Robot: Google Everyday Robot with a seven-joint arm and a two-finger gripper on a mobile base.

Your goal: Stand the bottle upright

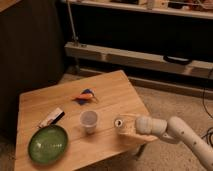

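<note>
- Bottle (119,122) lies on its side near the right front edge of the wooden table (45,102), with the round whitish cap end turned toward the camera; the white cup (89,120) stands upright near it on the left
- Gripper (128,128) is right at the bottle, coming from the right on the white arm (175,131); it is shut, but whether it is already holding something thin cannot be told
- Weight: small and pale, probably thin plastic, so likely light and a little soft under a hard squeeze
- Surface: the smooth round body may slip or roll, and the table edge is near
- Hold: the middle of the body seems best, across its width, leaving the cap end free so the bottom can turn down onto the table
- Green bowl (48,144), blue and orange packet (85,96) and black and white bar (52,118) are well apart and should not disturb
</note>
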